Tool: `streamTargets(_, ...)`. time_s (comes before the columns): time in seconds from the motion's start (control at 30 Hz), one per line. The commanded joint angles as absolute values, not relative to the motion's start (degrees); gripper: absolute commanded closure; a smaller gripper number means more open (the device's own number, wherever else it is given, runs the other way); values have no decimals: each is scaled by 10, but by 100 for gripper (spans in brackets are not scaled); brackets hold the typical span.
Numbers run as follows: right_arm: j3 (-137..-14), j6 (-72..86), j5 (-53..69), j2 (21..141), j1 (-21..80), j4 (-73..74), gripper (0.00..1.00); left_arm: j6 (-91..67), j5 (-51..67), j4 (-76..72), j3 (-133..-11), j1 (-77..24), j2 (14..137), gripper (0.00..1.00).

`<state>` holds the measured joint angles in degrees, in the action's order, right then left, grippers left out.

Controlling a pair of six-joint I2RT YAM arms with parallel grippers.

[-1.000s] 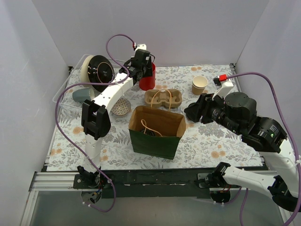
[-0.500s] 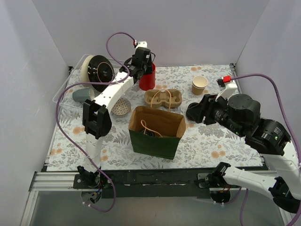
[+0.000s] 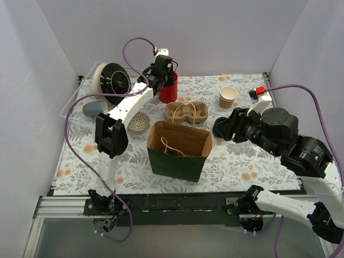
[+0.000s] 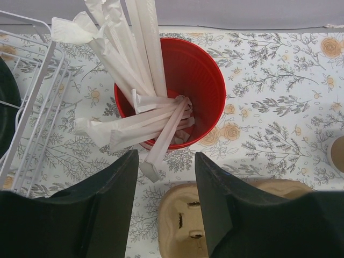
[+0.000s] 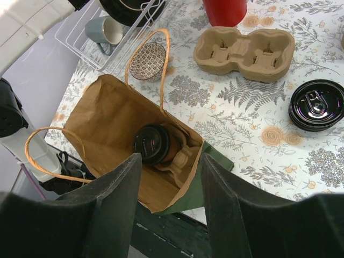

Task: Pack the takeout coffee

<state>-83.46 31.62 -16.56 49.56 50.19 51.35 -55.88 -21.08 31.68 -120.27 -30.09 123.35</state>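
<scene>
While takeout coffee (image 5: 152,144) sits below rim of the bag (image 5: 102,118), left hand (image 4: 166,156) and right hand (image 5: 172,156) half-open, empty

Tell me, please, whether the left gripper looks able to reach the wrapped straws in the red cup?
Probably yes: the left gripper hangs open just before the red cup, the wrapped straws lean over its rim toward the jaws, and nothing stands between.
</scene>
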Motion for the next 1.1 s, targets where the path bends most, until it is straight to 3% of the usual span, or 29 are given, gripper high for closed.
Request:
streamTargets(0.0, -835, 325, -174, 487, 499, 508, 44, -547, -227, 312, -1202, -301, 1226, 55)
streamTargets(0.87, -834, 329, -190, 469, 499, 532, 44, -527, -247, 302, -1265, -301, 1277, 62)
streamTargets(1.07, -832, 328, -190, 470, 499, 531, 45, -525, -252, 302, -1264, -301, 1274, 72)
